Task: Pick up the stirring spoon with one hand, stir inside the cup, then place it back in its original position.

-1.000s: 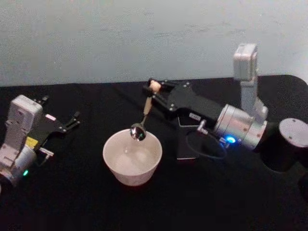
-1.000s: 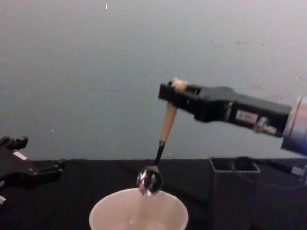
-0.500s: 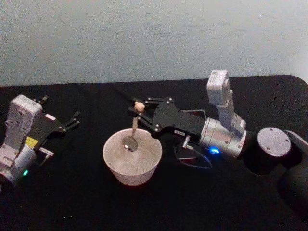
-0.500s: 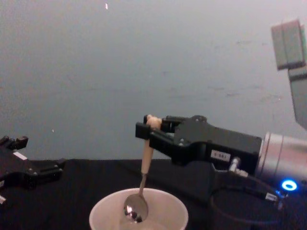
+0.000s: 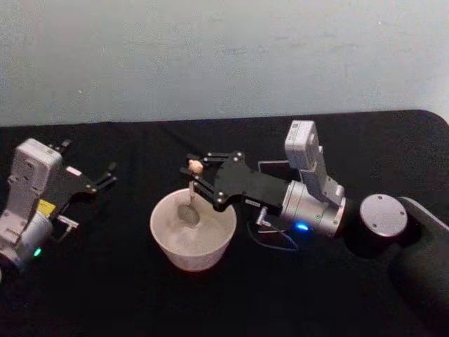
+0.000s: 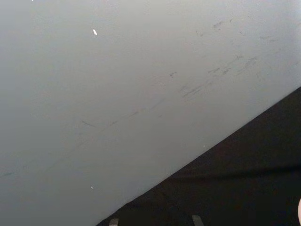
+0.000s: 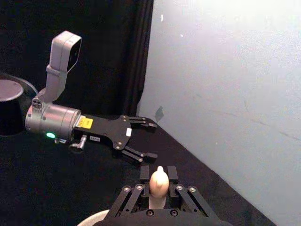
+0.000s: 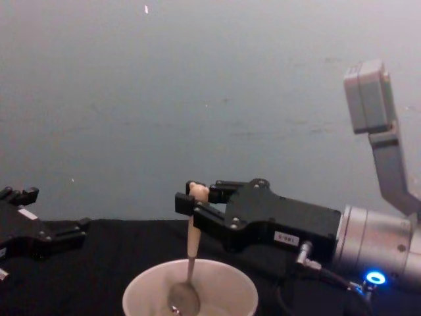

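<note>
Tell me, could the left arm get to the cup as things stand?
Probably yes. Bare black table lies between the open left tool and the cup; the right tool, holding the spoon, comes in from the other side.

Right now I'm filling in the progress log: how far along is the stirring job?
Done: the pickup. The right claw is shut on the stirring spoon, gripping the handle just under its knob. In hand: the stir, with the spoon's metal bowl down inside the cup. Left: lifting the spoon out and setting it back in its place. The left claw sits open, idle, off to the robot's left.
</note>
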Tool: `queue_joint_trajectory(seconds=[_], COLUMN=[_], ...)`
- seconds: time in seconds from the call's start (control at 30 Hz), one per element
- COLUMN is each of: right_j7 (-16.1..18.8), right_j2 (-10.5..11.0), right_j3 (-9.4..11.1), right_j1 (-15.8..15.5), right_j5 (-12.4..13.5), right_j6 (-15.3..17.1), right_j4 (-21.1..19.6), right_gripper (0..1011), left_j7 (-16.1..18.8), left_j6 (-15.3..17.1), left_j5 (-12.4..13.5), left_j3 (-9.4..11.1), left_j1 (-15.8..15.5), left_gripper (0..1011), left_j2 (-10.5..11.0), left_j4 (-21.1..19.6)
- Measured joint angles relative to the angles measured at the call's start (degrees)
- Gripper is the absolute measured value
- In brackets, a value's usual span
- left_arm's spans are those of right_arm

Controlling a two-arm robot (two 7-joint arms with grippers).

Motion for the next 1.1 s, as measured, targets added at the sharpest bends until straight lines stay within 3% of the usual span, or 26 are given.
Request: queue_joint_trajectory(seconds=[0.27, 1.1], right_j7=[0.0, 1.0], right_j2=[-0.8, 0.2], right_j3=[0.3, 0.4], right_j1=[0.2, -0.9], right_j5=[-1.7, -1.5], right_j6=[-1.1, 1.6], right_j4=[1.3, -1.0], right_gripper=[214, 214], left_j7=[0.0, 0.0], left_j6=[0.0, 0.0], left_j5=[0.0, 0.0], left_j3=[0.0, 0.0], left_j1=[0.0, 0.0], left_gripper=[1001, 1001], left_j2=[0.0, 0.0], left_j4=[0.0, 0.0])
